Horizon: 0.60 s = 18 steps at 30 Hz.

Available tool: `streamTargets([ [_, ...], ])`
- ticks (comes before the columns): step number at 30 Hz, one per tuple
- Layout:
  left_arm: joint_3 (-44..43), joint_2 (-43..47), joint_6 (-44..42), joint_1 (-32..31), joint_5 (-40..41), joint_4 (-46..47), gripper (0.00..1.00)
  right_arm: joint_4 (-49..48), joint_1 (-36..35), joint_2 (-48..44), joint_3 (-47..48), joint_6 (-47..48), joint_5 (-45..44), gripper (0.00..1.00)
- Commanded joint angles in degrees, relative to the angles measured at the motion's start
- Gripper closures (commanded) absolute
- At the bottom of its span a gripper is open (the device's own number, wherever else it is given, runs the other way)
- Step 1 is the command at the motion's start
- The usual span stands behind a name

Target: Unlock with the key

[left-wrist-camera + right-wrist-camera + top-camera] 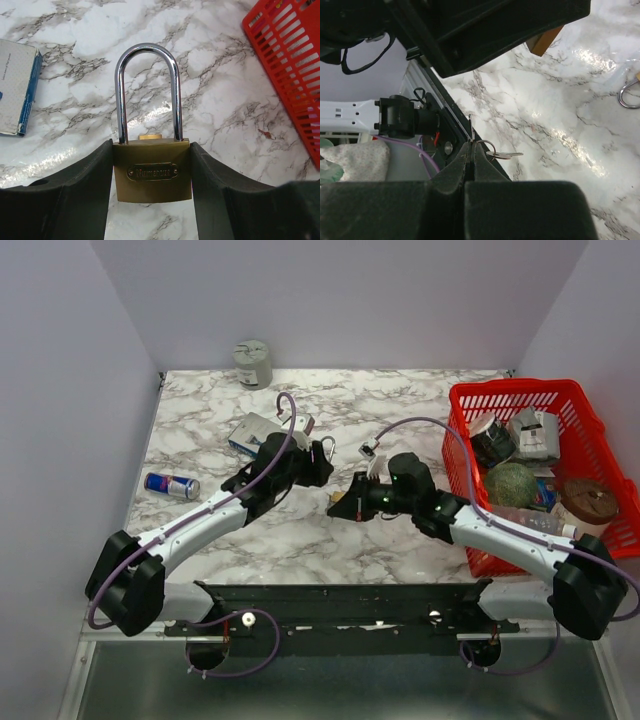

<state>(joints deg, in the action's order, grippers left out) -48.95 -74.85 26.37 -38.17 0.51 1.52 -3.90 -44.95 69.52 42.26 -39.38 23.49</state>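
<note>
Left fingers (75, 200) clamp the padlock (152, 170) upright; right fingers (455, 175), clenched on the key (470, 129), should align its blade squarely before insertion.

The padlock (152, 170) is between the box (252, 432), left, and the basket (515, 388), right.

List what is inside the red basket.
In the red basket: a green ball, a dark roll, a white packet, a brown disc, a clear bottle. What lies beneath is hidden.
</note>
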Motion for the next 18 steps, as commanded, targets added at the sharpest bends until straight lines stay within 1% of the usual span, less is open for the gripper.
streamTargets([
  [1, -0.10, 2.60, 1.05, -0.15, 2.56, 5.95, 1.00, -5.32, -0.31, 3.51, 1.77, -3.25, 3.14, 0.99],
  [9, 0.17, 3.04, 1.05, -0.15, 2.48, 6.39, 1.00, -5.15, -0.23, 8.26, 4.05, -4.04, 2.97, 0.99],
  [14, 0.26, 3.13, 1.05, -0.15, 2.48, 6.48, 1.00, -5.68, 0.04, 10.55, 5.29, -4.66, 4.11, 0.99],
  [18, 0.43, 3.22, 1.05, -0.15, 2.56, 6.57, 1.00, -7.95, 1.79, 12.13, 5.55, -5.36, 6.39, 0.99],
])
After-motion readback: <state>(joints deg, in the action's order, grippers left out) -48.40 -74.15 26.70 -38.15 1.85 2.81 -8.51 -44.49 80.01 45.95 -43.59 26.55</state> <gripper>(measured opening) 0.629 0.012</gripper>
